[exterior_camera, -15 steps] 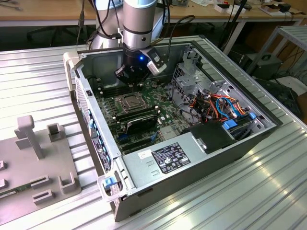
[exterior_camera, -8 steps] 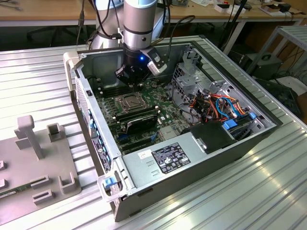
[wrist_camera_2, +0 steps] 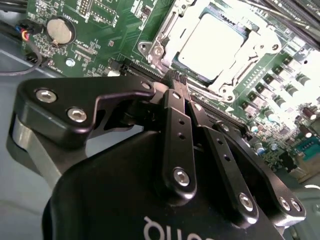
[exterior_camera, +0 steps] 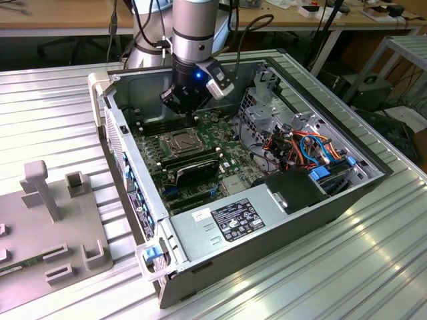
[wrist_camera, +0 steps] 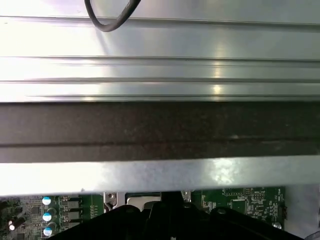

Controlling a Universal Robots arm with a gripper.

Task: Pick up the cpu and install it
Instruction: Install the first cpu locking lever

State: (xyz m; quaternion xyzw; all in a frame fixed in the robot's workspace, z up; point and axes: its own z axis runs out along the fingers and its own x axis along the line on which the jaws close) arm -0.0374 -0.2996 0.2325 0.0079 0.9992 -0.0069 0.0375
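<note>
- Ribbed metal table (exterior_camera: pixel 373 267): carries the open computer case (exterior_camera: pixel 293 227); a grey fixture block (exterior_camera: pixel 47 233) stands well apart at the exterior view's left.
- Computer case: side panel off, walls raised around the motherboard (exterior_camera: pixel 227 150); power supply (exterior_camera: pixel 233 223) along the near edge, a bundle of coloured cables (exterior_camera: pixel 303 150) at the exterior view's right.
- Arm and gripper (wrist_camera_2: pixel 186 92): hangs inside the case above the board's far part, close to the rear wall; its fingers (wrist_camera_2: pixel 175 120) are pressed together with nothing between them.
- Socket (exterior_camera: pixel 180 141): metal frame on the board, just beside the fingertips in the second wrist view; memory sticks (exterior_camera: pixel 193 163) lie alongside it.
- Cpu (wrist_camera_2: pixel 210 42): pale square face, lying flat within the socket frame, just beyond the fingertips and apart from them.
- Room: open above the socket; walls and cables crowd the sides.
</note>
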